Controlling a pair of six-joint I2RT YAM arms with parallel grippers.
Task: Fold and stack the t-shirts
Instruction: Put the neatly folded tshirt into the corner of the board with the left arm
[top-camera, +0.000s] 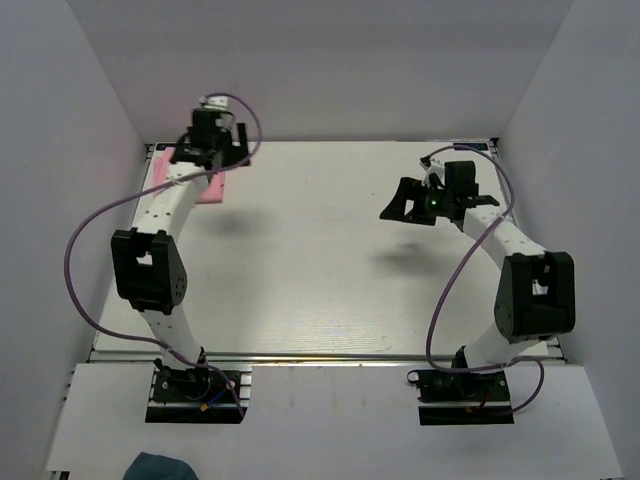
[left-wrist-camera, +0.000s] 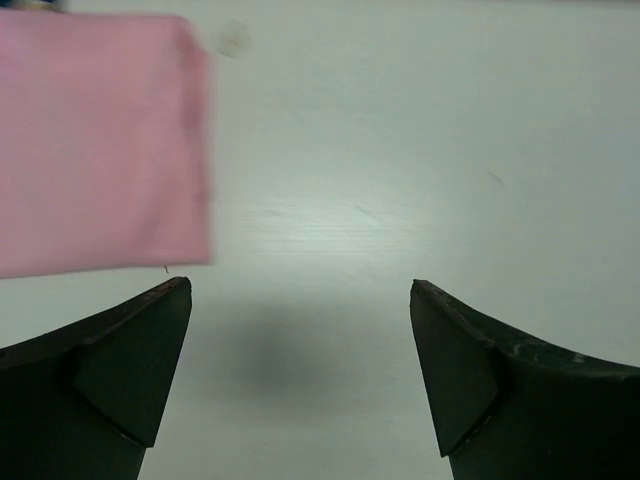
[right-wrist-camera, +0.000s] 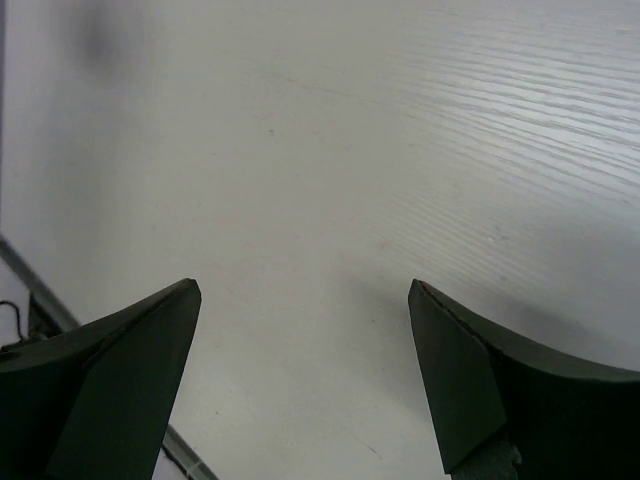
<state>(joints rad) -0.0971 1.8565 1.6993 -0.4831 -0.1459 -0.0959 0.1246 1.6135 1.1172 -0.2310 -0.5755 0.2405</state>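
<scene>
Folded t-shirt (left-wrist-camera: 100, 140) lies at the worktop's (top-camera: 320, 260) far-left corner; left claw (left-wrist-camera: 300, 288) and right claw (right-wrist-camera: 303, 287) gape wide, empty; the left should lift clear without snagging it

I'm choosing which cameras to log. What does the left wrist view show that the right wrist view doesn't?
Only the left wrist view: the pink t-shirt, flat on the table at upper left, clear of the left hand. Only the right wrist view: the table's edge at lower left, and the right hand. Both: bare white table under an open, empty hand.
</scene>
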